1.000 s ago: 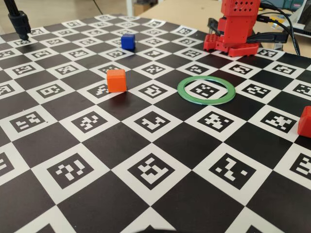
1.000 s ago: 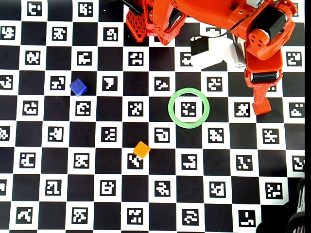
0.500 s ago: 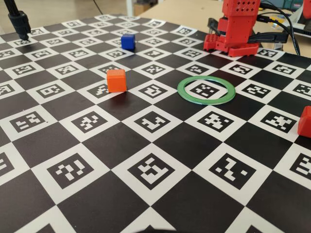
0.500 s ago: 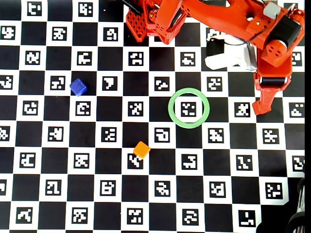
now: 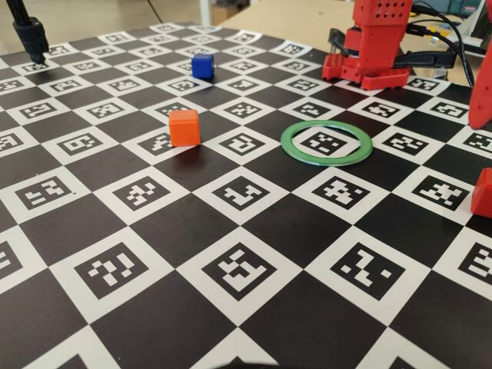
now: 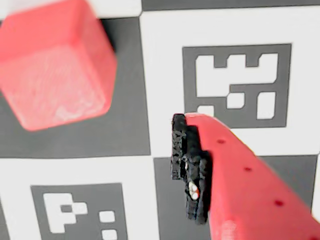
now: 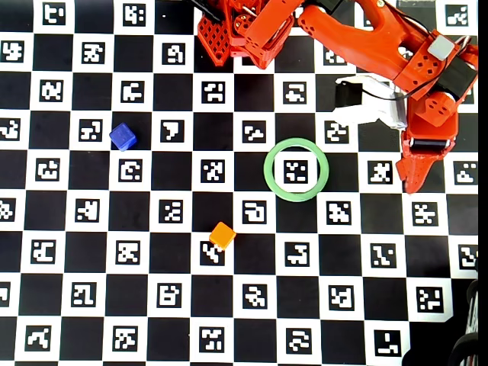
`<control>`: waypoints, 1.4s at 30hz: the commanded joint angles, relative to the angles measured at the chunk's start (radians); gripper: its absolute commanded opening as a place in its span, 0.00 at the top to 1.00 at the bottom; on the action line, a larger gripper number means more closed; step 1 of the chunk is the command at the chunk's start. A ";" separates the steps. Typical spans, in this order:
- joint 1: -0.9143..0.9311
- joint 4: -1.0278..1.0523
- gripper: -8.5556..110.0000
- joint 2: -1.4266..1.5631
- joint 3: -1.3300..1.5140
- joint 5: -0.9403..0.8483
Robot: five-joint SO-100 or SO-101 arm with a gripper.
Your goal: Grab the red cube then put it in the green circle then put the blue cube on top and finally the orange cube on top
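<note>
Hovering at the right side of the table (image 7: 30,244) in the overhead view, your gripper (image 7: 415,177) pointed its red tip down toward the board and carried nothing. The wrist view showed only one finger (image 6: 235,175), with its black pad, so I could not tell whether the jaws were spread or pressed together. In that same view the red cube (image 6: 52,65) sat up and to the left of the finger, clear of it, resting on the checkerboard; the pose read as an approach to the first pick, with the cube not yet between the jaws. In the fixed view the cube (image 5: 483,192) was cut by the right edge, well right of the green circle (image 5: 326,142), and I could not find it in the overhead view.

The circle (image 7: 296,169) lay flat and empty, just left of the gripper there, so the carry looked short once you had the cube. The orange cube (image 7: 222,235) waited below and left of the circle, and the blue cube (image 7: 123,137) stood far off to the left, both well apart from the ring and from each other, which left the drop spot unobstructed for stacking.
</note>
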 commanded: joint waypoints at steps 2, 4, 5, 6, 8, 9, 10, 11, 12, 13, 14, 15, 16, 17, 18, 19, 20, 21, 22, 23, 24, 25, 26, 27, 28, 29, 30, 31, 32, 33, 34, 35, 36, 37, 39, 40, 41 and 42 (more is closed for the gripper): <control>-0.015 -0.058 0.50 -0.009 0.014 0.015; -0.023 -0.098 0.50 -0.026 0.040 0.018; -0.025 -0.117 0.50 -0.034 0.052 0.023; -0.025 -0.133 0.50 -0.041 0.061 0.025; -0.026 -0.156 0.50 -0.060 0.071 0.032; -0.029 -0.167 0.50 -0.066 0.075 0.035; -0.031 -0.179 0.50 -0.069 0.083 0.034; -0.034 -0.193 0.50 -0.071 0.092 0.034; -0.034 -0.209 0.50 -0.071 0.100 0.032; -0.034 -0.222 0.50 -0.071 0.106 0.029; -0.034 -0.233 0.50 -0.071 0.109 0.028; -0.031 -0.241 0.50 -0.074 0.109 0.026; -0.029 -0.249 0.50 -0.078 0.109 0.021; -0.028 -0.253 0.50 -0.083 0.109 0.018; -0.026 -0.259 0.50 -0.086 0.109 0.017; -0.025 -0.264 0.50 -0.091 0.109 0.012; -0.025 -0.268 0.50 -0.094 0.109 0.009; -0.025 -0.275 0.50 -0.097 0.109 0.008; -0.023 -0.279 0.50 -0.100 0.107 0.003; -0.021 -0.284 0.50 -0.104 0.104 -0.002; -0.020 -0.288 0.50 -0.107 0.103 -0.005; -0.017 -0.293 0.51 -0.109 0.103 -0.006; -0.015 -0.299 0.51 -0.112 0.103 -0.009; -0.012 -0.302 0.51 -0.114 0.103 -0.012; -0.008 -0.307 0.51 -0.115 0.103 -0.017; -0.005 -0.310 0.51 -0.118 0.103 -0.021; 0.000 -0.313 0.51 -0.121 0.103 -0.023; 0.005 -0.314 0.51 -0.121 0.101 -0.025; 0.008 -0.314 0.51 -0.123 0.101 -0.029; 0.011 -0.316 0.50 -0.123 0.098 -0.032; 0.015 -0.316 0.50 -0.124 0.097 -0.034; 0.017 -0.316 0.51 -0.126 0.094 -0.037; 0.018 -0.316 0.51 -0.130 0.092 -0.041; 0.020 -0.316 0.51 -0.135 0.091 -0.044; 0.023 -0.314 0.51 -0.141 0.091 -0.048; 0.026 -0.314 0.51 -0.144 0.091 -0.048; 0.026 -0.314 0.51 -0.149 0.091 -0.048; 0.028 -0.316 0.51 -0.150 0.091 -0.051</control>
